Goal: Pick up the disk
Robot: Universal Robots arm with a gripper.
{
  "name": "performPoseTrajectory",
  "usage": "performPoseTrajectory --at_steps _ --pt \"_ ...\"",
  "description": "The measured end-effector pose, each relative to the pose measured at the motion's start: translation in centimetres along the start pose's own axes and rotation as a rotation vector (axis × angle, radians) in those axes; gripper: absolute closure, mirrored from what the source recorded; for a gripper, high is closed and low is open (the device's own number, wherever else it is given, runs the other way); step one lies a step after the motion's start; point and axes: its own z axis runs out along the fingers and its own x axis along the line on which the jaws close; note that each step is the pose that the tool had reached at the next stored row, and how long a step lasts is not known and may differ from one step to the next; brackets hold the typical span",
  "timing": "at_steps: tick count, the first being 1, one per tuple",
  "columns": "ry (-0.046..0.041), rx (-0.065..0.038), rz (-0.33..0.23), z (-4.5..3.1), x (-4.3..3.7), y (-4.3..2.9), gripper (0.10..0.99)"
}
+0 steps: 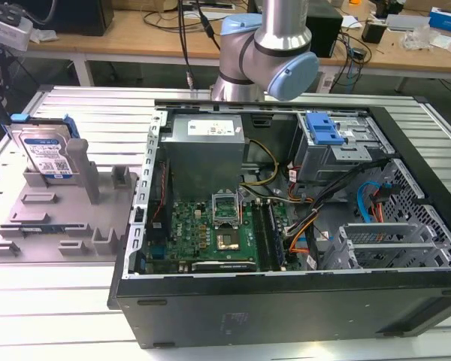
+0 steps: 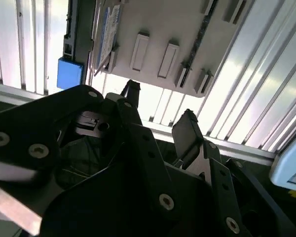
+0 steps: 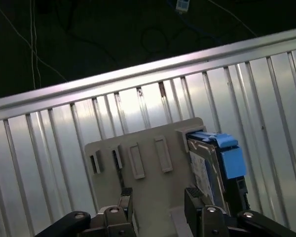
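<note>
- The disk stood on edge in a slot of the grey plastic tray at the exterior view's left, probably so its flat faces stayed grabbable.
- Silver metal body, glossy label, chunky blue rails.
- The gripper was spread wide, empty, short of the disk.

The exterior view looks down over the whole table; both wrist views peer closely past my gripper at its grey tray.
</note>
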Motion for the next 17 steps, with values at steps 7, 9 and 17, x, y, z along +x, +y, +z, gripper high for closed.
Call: performPoseTrajectory --at_steps 7,9,17 --pt "0.0054 0.004 -0.185 0.04 -0.01 0.00 0.545" --pt "0.0062 0.010 -0.228 0.05 0.00 -0.01 0.545" --pt "0.0070 0.010 -0.230 0.06 -1.06 0.21 0.545"
